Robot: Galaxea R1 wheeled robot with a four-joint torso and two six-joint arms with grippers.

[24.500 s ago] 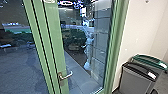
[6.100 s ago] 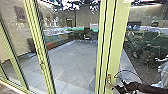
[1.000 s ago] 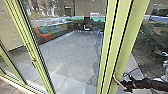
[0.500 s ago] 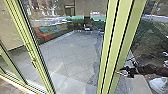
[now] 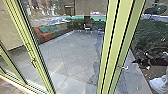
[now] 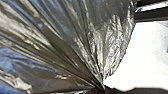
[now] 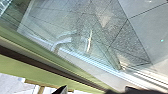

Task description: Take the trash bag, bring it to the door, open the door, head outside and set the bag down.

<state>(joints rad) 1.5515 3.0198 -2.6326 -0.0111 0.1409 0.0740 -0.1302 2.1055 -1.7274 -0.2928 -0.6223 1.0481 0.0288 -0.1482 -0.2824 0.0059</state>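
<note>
Okay, left claw grips gathered trash bag, contents hidden; right claw: can't tell.

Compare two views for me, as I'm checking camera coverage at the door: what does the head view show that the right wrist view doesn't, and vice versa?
Head view, of the two: orange seating with teal cushions, leafy plants and the robot's dark right arm.

Right wrist view, of the two: the pale ridged strip by the foot of the glass.

Both: green door frame, bent handle and grey paving.
</note>
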